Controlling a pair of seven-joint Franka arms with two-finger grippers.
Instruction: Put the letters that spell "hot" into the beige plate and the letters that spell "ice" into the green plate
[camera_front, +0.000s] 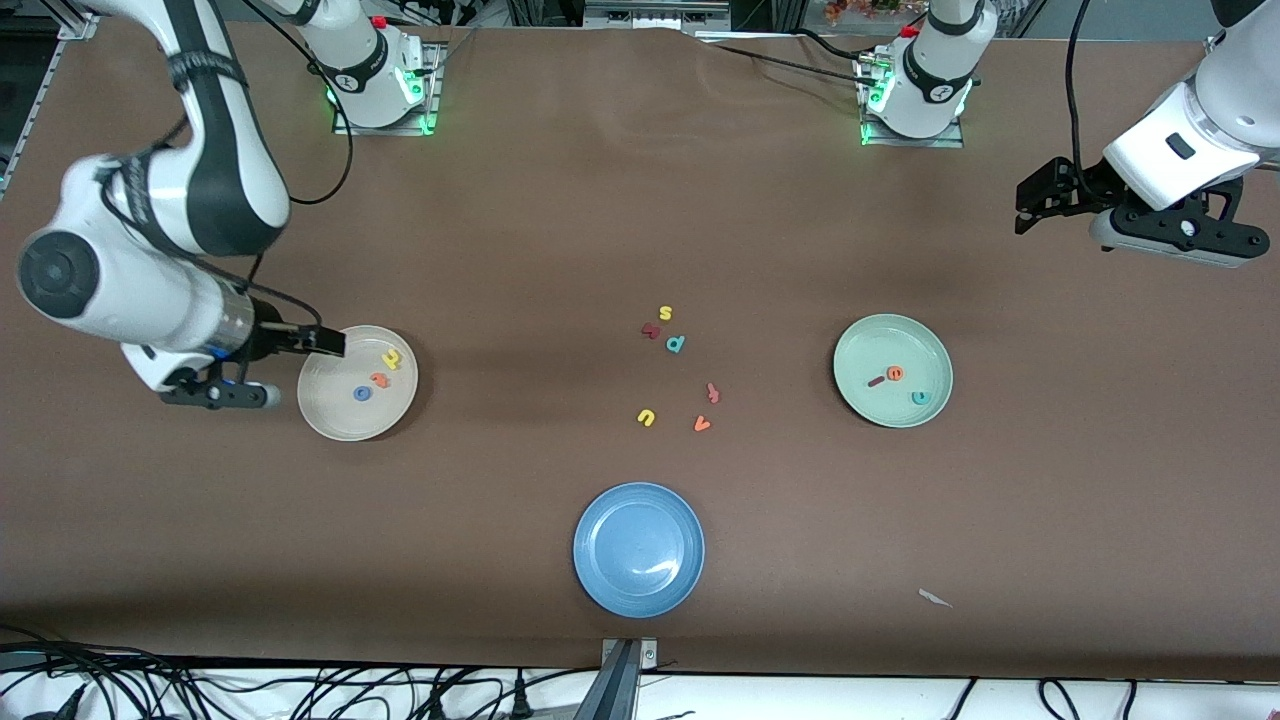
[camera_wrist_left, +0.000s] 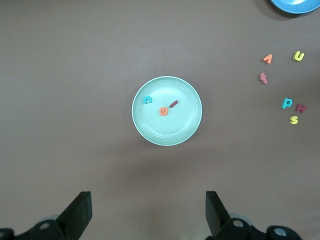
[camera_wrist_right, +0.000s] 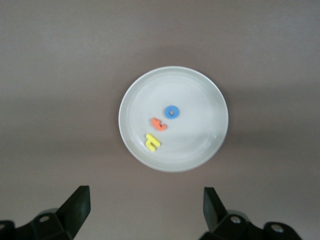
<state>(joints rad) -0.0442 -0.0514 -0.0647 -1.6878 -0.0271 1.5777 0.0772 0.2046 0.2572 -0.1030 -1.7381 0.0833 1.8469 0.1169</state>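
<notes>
The beige plate (camera_front: 338, 416) (camera_wrist_right: 200, 100) holds the yellow "h" (camera_front: 391, 357) (camera_wrist_right: 152, 142), orange "t" (camera_front: 379, 380) (camera_wrist_right: 158, 124) and blue "o" (camera_front: 362, 393) (camera_wrist_right: 171, 112). In the green plate (camera_front: 880, 340) (camera_wrist_left: 175, 127) lie the dark red "i" (camera_front: 877, 380) (camera_wrist_left: 173, 104), orange "e" (camera_front: 895, 373) (camera_wrist_left: 164, 111) and teal "c" (camera_front: 920, 397) (camera_wrist_left: 147, 99). My right gripper (camera_front: 222, 394) (camera_wrist_right: 146, 207) hangs open and empty over the table beside the beige plate. My left gripper (camera_front: 1175, 238) (camera_wrist_left: 148, 210) is open and empty, high over the table by the green plate.
Loose letters lie mid-table between the plates: yellow "s" (camera_front: 665, 313), a dark red letter (camera_front: 651, 330), teal "p" (camera_front: 676, 344), a reddish letter (camera_front: 713, 393), yellow "u" (camera_front: 646, 417), orange "v" (camera_front: 702, 424). A blue plate (camera_front: 610, 580) sits nearer the front camera.
</notes>
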